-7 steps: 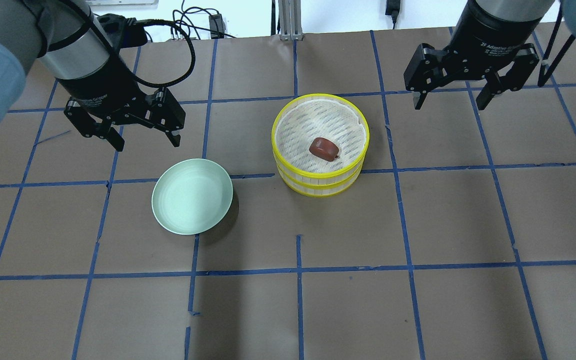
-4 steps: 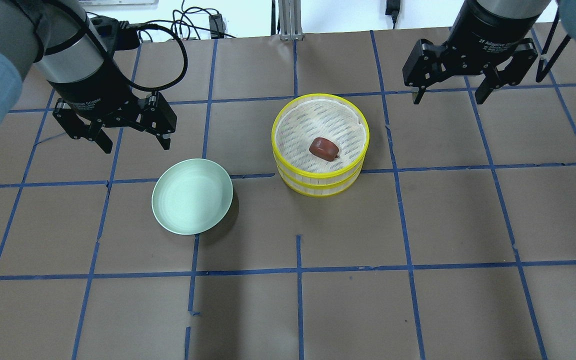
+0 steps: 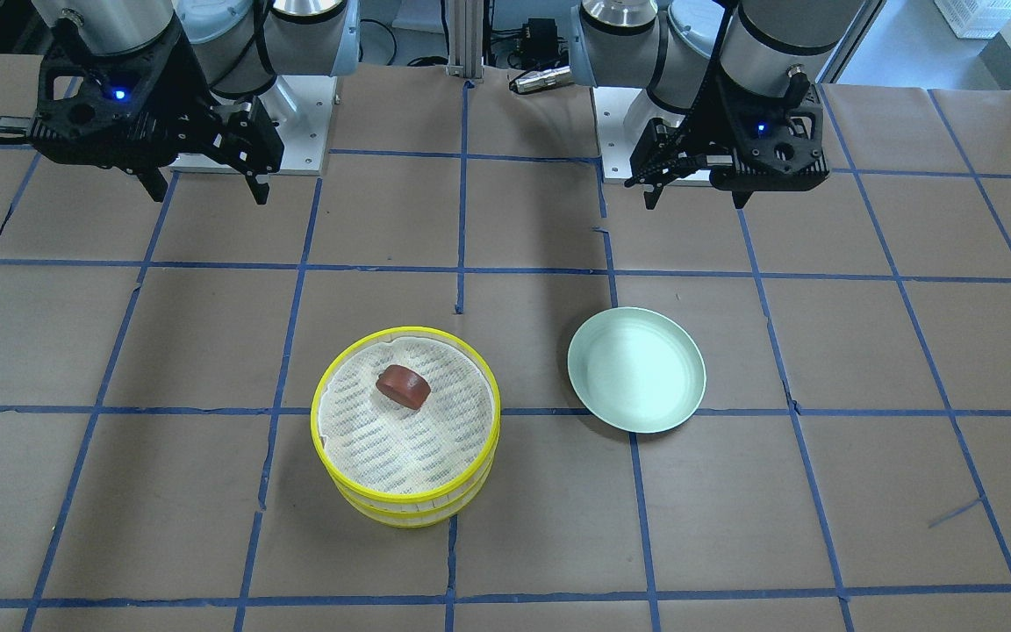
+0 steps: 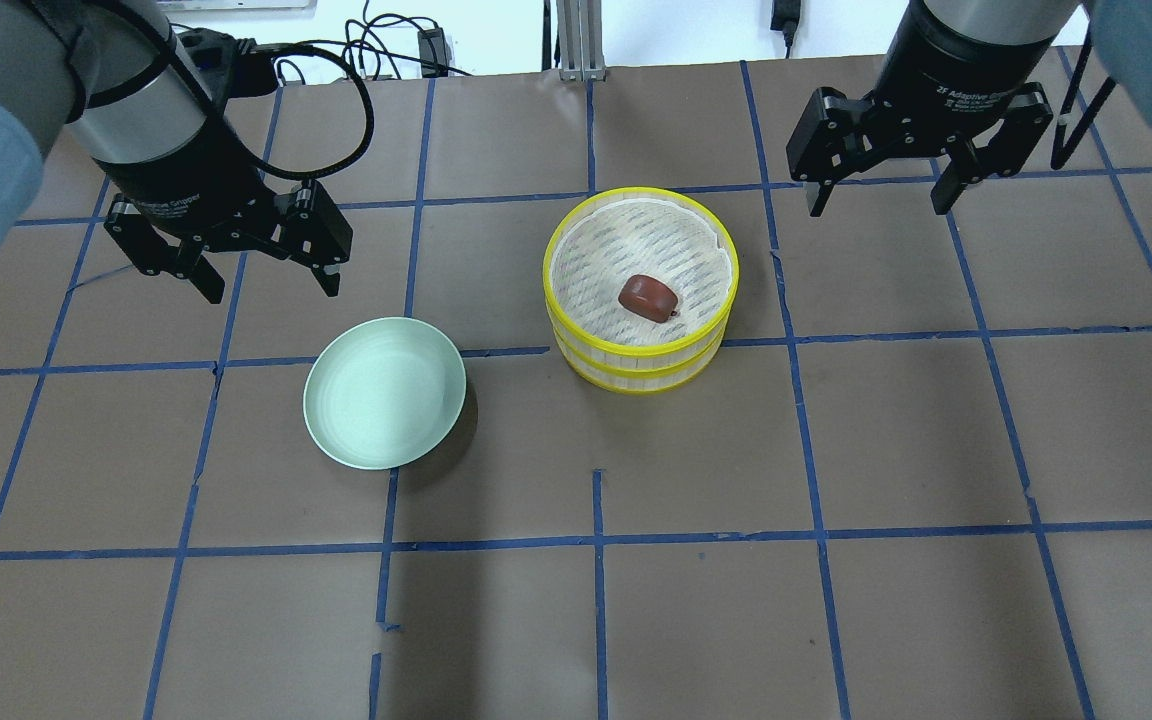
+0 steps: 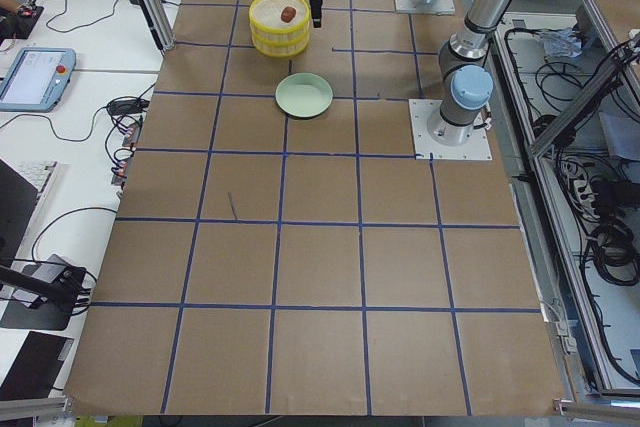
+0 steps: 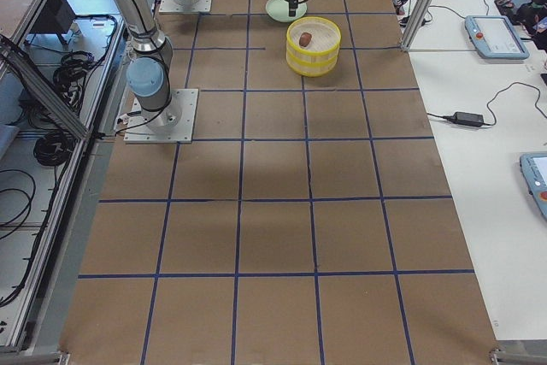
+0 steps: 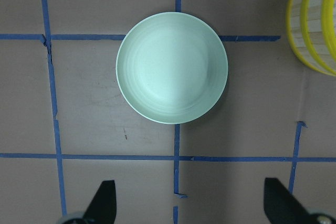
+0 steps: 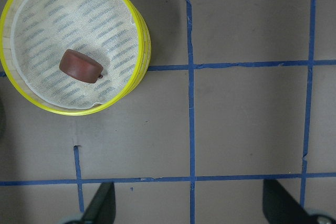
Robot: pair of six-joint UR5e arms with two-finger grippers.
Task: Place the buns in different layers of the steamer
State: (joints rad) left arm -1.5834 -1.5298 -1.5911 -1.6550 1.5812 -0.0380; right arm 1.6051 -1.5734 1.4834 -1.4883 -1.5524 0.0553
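Your counter is covered in brown paper sheets, ruled into squares by blue tape. Look along it from either end and you see white side benches carrying pendant tablets, a power brick and loose cables. An aluminium post stands at the counter's edge by one bench. The light is even, leaving only soft shadows on the brown paper

Two yellow-rimmed steamer layers sit stacked on the brown, blue-taped bench, far from the camera. A reddish-brown bun lies on the top layer's cream liner. Beyond the stack is a pale green plate, partly hidden by the right end effector, which hangs tips down. A white side table carries a tablet.
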